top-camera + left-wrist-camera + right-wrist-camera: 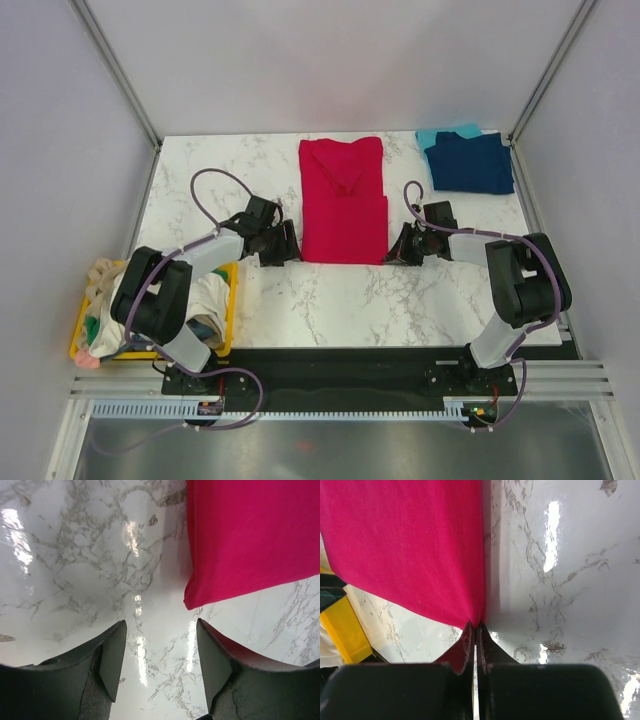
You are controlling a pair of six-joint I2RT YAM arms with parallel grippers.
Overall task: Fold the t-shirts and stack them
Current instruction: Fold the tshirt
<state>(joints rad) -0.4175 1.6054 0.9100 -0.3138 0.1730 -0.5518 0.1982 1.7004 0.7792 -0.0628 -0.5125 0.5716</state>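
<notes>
Crimson cotton fills the middle of the overhead view: the crimson t-shirt (343,200) lies flat on the counter (330,300) as a tall folded rectangle, from centre toward 12 o'clock. At 2 o'clock a folded navy t-shirt (470,163) rests on a teal t-shirt (440,134), whose edge shows behind it. At 8 o'clock, off the counter's edge, a yellow bin (228,300) holds a heap of cream and green fabric.

The left pincer (285,243) sits at the red shirt's 7 o'clock corner and the right pincer (398,247) at its 5 o'clock corner. Only the wrist views show their state. The left wrist view shows its pincer released, fingers apart over bare marble, with the shirt's corner just ahead at 1 o'clock and untouched. The right wrist view shows its pincer clenched, tips together where the shirt's corner tapers to a point; it seems to be grasping that corner, though the contact is hard to make out.

The counter is glossy white marble pattern with grey veins and bright light reflections. Plain white wall panels in metal framing enclose it.
</notes>
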